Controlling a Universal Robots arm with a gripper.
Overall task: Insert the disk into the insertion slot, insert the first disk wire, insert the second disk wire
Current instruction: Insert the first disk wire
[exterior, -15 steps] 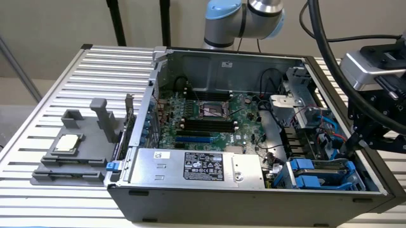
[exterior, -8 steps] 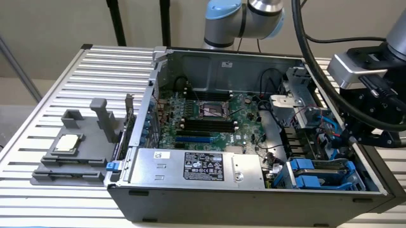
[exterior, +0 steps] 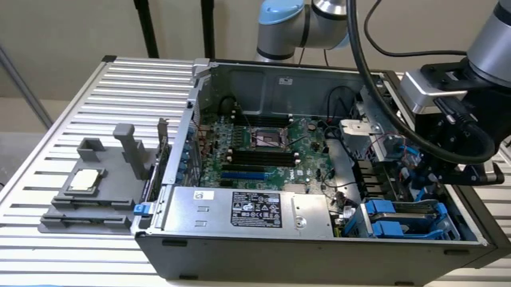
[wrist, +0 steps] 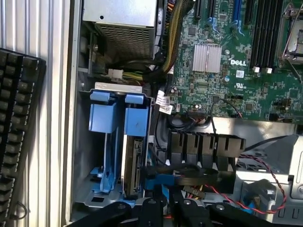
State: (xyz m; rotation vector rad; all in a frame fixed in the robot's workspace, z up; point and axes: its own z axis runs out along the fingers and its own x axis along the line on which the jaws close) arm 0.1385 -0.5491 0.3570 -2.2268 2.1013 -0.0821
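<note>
Disk (wrist: pixel 134 165) in the cage (wrist: pixel 83 156) looks stiff, dense, shock-sensitive; its blue frame (wrist: pixel 137 125) seems the safest hold. Pincer (wrist: pixel 166 209) width nearby: cannot tell.

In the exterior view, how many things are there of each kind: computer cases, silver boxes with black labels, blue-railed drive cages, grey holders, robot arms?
Computer case: 1
Silver box with black label: 1
Drive cage with blue rails: 1
Grey holder: 1
Robot arm: 1
Total: 5
</note>
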